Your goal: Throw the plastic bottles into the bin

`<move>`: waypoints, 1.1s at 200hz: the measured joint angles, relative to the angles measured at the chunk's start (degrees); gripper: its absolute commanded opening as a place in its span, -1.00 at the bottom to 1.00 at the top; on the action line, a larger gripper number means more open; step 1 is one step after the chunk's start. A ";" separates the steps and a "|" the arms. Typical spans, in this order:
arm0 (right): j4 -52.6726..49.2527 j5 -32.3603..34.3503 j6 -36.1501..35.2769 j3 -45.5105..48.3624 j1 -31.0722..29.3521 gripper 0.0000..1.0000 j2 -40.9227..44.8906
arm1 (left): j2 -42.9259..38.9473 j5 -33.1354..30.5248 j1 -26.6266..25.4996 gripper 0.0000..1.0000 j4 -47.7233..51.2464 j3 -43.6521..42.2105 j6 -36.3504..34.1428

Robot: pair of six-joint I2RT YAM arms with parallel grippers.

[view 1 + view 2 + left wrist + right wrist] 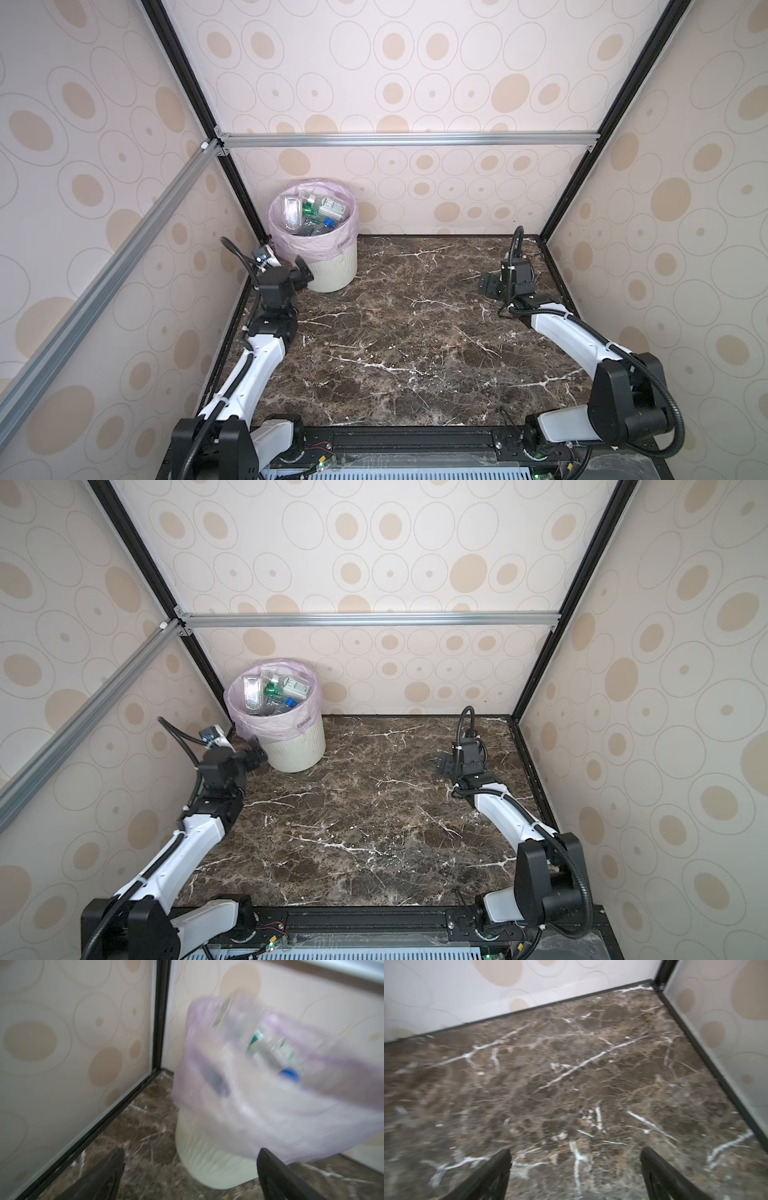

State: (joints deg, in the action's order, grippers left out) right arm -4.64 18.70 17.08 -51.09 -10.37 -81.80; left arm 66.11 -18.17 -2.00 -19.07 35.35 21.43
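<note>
The bin (336,270) (301,750), cream-white and ribbed with a pink bag over its rim, stands in the far left corner. Several plastic bottles (320,214) (282,692) lie heaped inside it, clear ones with green and blue bits. No bottle shows on the table. My left gripper (305,272) (255,754) is open and empty, low beside the bin's near left side. In the blurred left wrist view the bin (207,1163) and the bottles (270,1049) sit just ahead of that gripper (191,1150). My right gripper (490,284) (446,764) (575,1150) is open and empty over the far right of the table.
The brown marble tabletop (415,332) is walled on three sides by patterned panels. A black frame post (245,199) stands right behind the bin. An aluminium bar (407,139) runs across the back wall, well above the bin.
</note>
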 measured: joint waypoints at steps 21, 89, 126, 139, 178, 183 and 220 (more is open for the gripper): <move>6.82 4.63 -4.04 5.90 1.01 1.00 -2.27 | 5.92 -3.19 0.31 0.98 -11.91 -12.98 -2.82; 28.28 6.62 -16.98 13.79 1.42 0.99 -1.84 | 14.56 3.04 3.65 0.98 -33.53 -14.01 -9.20; 32.63 3.96 -17.46 21.27 2.54 0.99 3.69 | 12.61 7.32 4.11 0.98 -36.85 -17.20 -10.58; 37.53 3.80 -17.29 24.24 2.93 0.99 2.93 | 14.03 7.91 4.09 0.98 -39.65 -19.26 -11.19; 53.44 2.67 -17.29 32.37 3.06 1.00 -6.78 | 22.25 13.14 3.82 0.98 -52.50 -24.15 -14.23; 53.79 2.38 -17.31 32.61 3.06 0.99 -7.65 | 22.99 14.16 3.93 0.98 -53.40 -24.76 -14.51; 56.13 2.16 -16.87 31.43 3.39 0.99 -7.50 | 24.26 14.38 1.81 0.98 -55.95 -24.76 -17.03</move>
State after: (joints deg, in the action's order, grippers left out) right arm 51.48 20.86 0.21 -19.66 -6.98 -89.30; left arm 90.37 -3.79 -0.19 -75.02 10.59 4.40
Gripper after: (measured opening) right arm 0.997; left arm 0.991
